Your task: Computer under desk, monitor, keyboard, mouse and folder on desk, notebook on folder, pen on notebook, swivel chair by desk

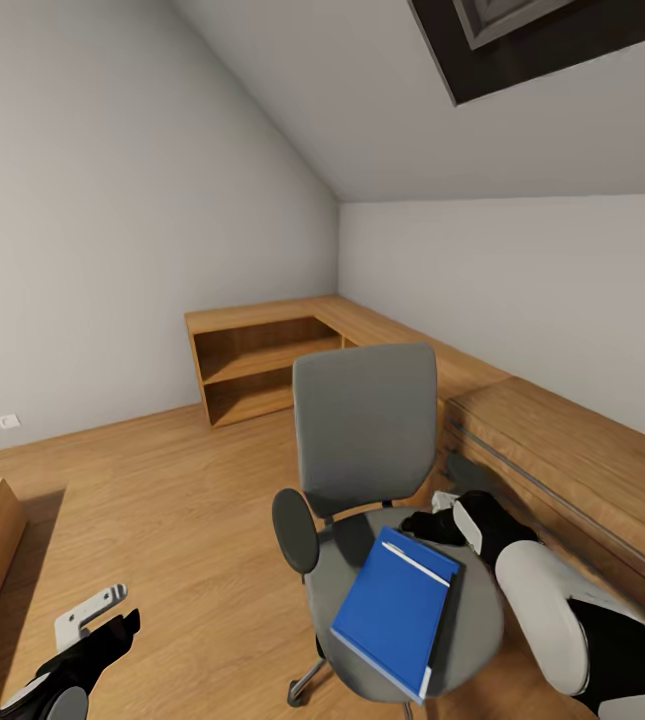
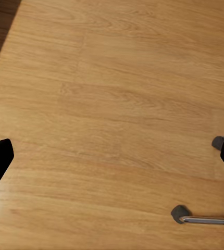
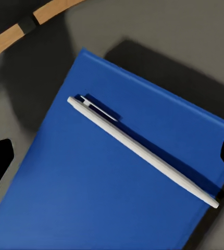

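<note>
While the right gripper (image 3: 112,161) hovered wide open and empty above it, the folder (image 1: 394,609) lay on the swivel chair (image 1: 366,430), pen (image 3: 140,150) diagonal across it; the left gripper (image 2: 112,161) gaped over floor (image 2: 112,94).

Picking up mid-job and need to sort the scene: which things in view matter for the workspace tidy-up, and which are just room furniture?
Job items:
- swivel chair
- folder, lying on the chair seat
- pen, lying on the folder
- right end effector, open above the folder
- left end effector, open over the floor

Just there:
- wooden shelf unit
- long wooden cabinet
</note>
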Controlling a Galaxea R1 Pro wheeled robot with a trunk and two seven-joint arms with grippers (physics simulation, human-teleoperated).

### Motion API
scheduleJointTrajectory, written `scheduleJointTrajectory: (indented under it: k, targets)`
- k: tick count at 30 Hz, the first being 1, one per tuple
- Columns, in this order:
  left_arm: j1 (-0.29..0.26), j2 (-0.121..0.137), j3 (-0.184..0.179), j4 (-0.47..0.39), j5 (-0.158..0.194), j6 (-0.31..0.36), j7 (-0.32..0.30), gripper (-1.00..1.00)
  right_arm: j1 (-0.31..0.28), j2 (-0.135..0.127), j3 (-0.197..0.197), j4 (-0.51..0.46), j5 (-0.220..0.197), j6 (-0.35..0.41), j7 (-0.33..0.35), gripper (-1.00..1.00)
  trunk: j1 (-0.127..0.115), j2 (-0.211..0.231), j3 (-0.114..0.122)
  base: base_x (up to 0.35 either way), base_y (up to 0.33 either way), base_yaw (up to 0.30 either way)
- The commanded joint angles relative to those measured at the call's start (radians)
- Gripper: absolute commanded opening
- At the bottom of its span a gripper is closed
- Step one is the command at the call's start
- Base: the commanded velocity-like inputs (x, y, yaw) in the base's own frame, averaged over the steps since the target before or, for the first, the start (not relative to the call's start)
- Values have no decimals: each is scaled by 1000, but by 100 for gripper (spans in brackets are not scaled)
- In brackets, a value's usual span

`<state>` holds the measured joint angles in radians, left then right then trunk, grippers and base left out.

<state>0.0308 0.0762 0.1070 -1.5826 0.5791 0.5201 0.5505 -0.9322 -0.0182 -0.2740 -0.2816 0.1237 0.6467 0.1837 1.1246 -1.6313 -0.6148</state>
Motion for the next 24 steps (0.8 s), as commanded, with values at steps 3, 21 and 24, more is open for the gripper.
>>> scheduleJointTrajectory:
  k: [3,21,24]
  targets:
    - [0,0,0,-2,10,2,7,100,0,15,-7,-1,11,3,7,100,12,-22,-10,0,0,0]
    - [0,1,-1,-3,10,2,7,100,0,11,-4,-10,21,-4,2,100,81,-148,-67,0,0,0]
    - [0,2,1,-11,9,2,6,100,0,10,-4,-10,21,-5,2,100,92,-169,-76,0,0,0]
